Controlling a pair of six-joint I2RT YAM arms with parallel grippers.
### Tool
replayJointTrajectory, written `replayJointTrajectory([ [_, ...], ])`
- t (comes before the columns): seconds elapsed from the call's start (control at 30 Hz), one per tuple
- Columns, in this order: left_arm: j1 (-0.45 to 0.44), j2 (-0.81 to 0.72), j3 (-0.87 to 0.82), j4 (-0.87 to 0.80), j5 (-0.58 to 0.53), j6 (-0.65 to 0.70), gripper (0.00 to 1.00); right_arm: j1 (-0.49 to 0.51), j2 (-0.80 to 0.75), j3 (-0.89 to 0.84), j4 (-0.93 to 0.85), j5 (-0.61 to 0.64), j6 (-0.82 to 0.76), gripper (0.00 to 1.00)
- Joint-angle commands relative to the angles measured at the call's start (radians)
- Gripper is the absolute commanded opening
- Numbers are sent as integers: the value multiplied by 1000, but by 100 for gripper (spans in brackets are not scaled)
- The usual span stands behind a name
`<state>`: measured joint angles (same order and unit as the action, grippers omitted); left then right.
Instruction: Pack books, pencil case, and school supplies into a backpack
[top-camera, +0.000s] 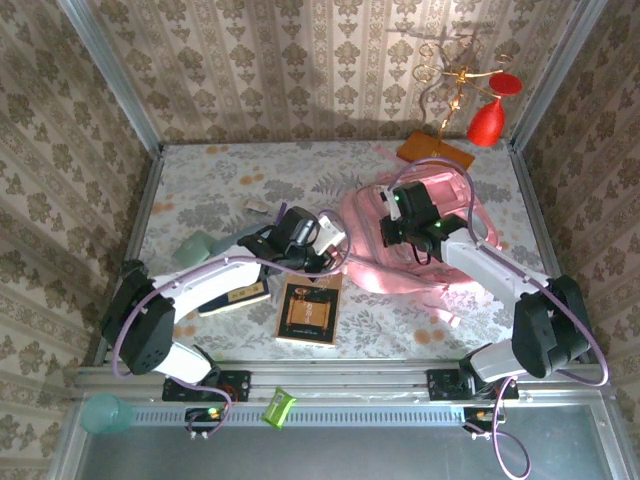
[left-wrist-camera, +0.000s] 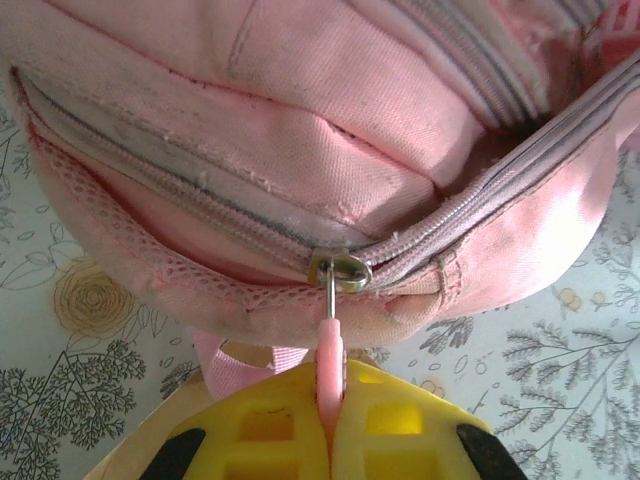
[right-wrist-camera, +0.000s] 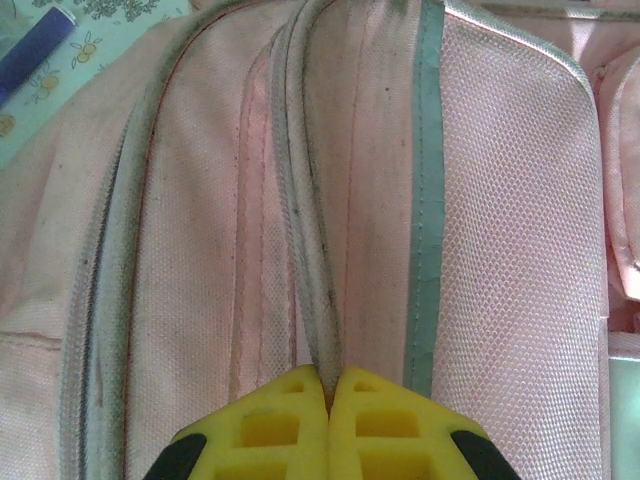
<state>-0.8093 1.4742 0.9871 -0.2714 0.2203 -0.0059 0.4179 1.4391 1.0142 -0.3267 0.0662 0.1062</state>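
Observation:
The pink backpack (top-camera: 440, 262) lies flat right of centre. My left gripper (top-camera: 338, 243) is at its left edge, shut on a pink zipper pull (left-wrist-camera: 331, 352) that hangs from a metal slider (left-wrist-camera: 342, 270); the zip gapes to the right of the slider. My right gripper (top-camera: 402, 226) sits on top of the backpack, shut on a grey-piped fold of its fabric (right-wrist-camera: 318, 290). A brown book (top-camera: 310, 310) lies in front of the bag. A navy book (top-camera: 238, 295) is partly under my left arm. A purple pen (right-wrist-camera: 35, 48) lies beside the bag.
A teal soft thing (top-camera: 198, 247) lies behind my left arm; I cannot tell whether it is the pencil case. An orange stand base (top-camera: 435, 152) with a red ornament (top-camera: 487, 122) is at the back right. A green item (top-camera: 278, 407) rests on the front rail.

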Motion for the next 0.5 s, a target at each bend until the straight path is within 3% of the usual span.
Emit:
replayJointTrajectory([
  [0.0,13,-25,68,-16,32,1,0,8,38,1,-72,28,-59,9],
  [0.03,5,-17,71,-15,41,0,0,23,40,16,-72,23,-61,19],
  [0.1,5,-10,73,-12,53,-6,0,47,25,30,-56,22,-66,30],
  [0.13,8,-11,72,-15,54,-8,0,59,7,32,-44,26,-66,42],
  [0.17,12,-13,70,-18,54,-10,0,66,-15,28,-33,19,-73,46],
  [0.3,26,-41,51,-3,81,-32,0,80,-134,-24,0,-79,-93,48],
  [0.47,32,-49,49,5,99,-36,0,97,-183,-116,39,-383,-66,47],
])
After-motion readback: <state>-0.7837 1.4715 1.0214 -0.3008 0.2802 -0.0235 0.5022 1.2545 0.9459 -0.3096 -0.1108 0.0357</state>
